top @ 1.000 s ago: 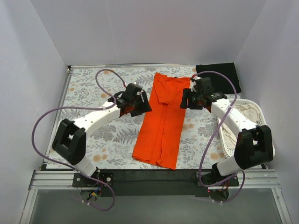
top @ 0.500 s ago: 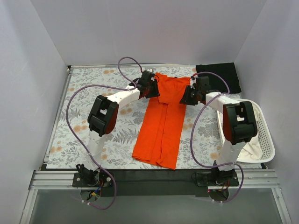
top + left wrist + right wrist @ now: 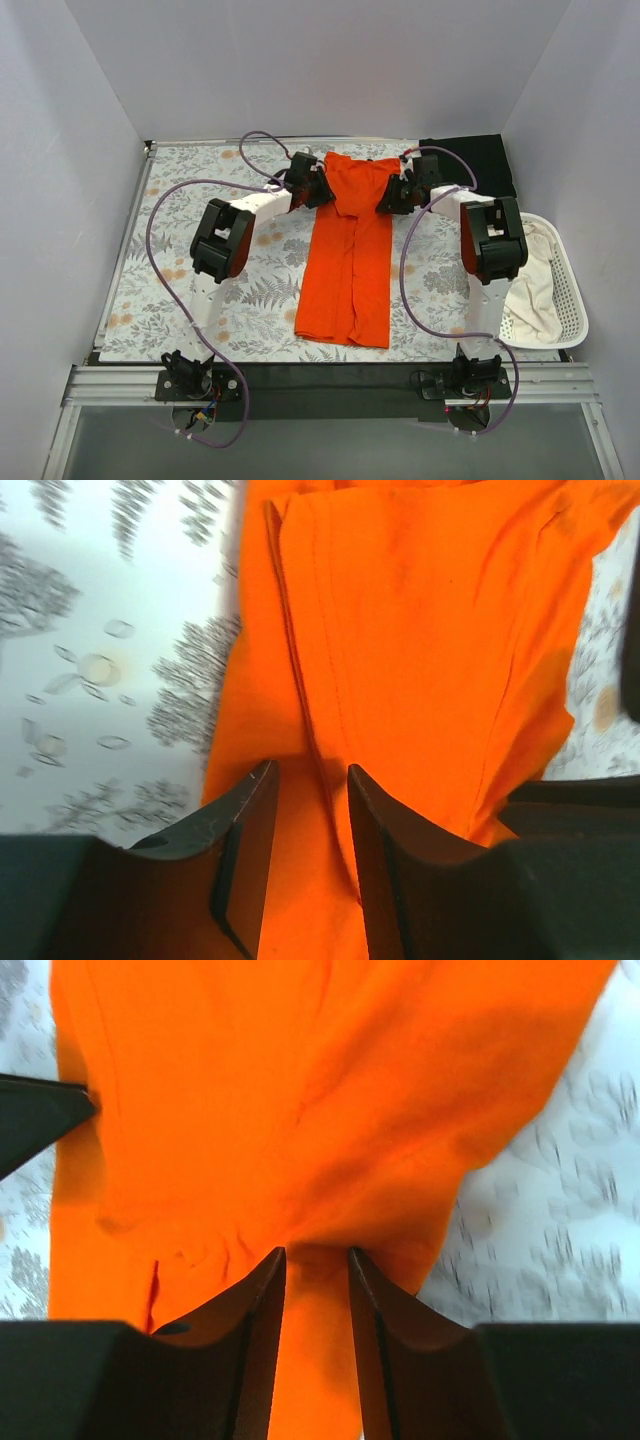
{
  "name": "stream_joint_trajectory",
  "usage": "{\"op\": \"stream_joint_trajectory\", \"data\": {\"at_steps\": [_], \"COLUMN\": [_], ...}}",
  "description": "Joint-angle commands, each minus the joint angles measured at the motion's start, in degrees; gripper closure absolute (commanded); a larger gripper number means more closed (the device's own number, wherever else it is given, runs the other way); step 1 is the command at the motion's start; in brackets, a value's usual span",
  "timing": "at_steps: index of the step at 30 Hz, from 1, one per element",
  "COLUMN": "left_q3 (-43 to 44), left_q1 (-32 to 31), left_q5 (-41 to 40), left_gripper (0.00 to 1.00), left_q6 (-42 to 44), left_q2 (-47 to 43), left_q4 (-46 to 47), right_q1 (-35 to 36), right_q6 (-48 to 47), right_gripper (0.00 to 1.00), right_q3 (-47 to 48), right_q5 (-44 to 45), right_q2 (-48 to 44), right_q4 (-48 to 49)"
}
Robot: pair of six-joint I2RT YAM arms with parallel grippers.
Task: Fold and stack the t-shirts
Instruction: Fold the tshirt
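The orange t-shirt (image 3: 350, 270) lies as a long narrow strip down the middle of the table, folded lengthwise. My left gripper (image 3: 322, 190) holds its left side and my right gripper (image 3: 385, 197) its right side. In the left wrist view the left gripper (image 3: 310, 770) has orange fabric (image 3: 430, 630) between close-set jaws. In the right wrist view the right gripper (image 3: 317, 1252) pinches puckered orange fabric (image 3: 300, 1090). The black t-shirt (image 3: 480, 160) lies folded at the back right corner, just behind the right gripper.
A white slatted basket (image 3: 575, 300) with a pale cloth (image 3: 535, 290) in it stands at the right edge. The table has a grey leaf-print cover (image 3: 200, 200). Purple cables loop over both arms. White walls stand on three sides.
Both arms have stretched out toward the back and closed on the shirt's sides. The orange shirt has slid away from me and lies straighter.
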Motion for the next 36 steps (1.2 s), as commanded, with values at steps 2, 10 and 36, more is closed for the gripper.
{"op": "stream_joint_trajectory", "data": {"at_steps": [2, 10, 36], "left_q3": [-4.7, -7.3, -24.1], "left_q1": [4.4, 7.3, -3.7], "left_q5": [-0.7, -6.3, -12.9], "left_gripper": [0.66, 0.65, 0.28], "left_q6": [-5.2, -7.0, 0.1], "left_q2": [1.4, -0.2, -37.9], "left_q4": [-3.2, -2.3, -15.9], "right_q1": [-0.3, -0.3, 0.8], "right_q6": [-2.7, -2.8, -5.7], "right_gripper": [0.65, 0.62, 0.55], "right_q3": [6.9, 18.0, -6.8], "right_q5": [-3.0, -7.9, 0.9], "right_q2": [7.1, 13.3, -26.4], "right_q4": [1.0, -0.6, -18.3]}}
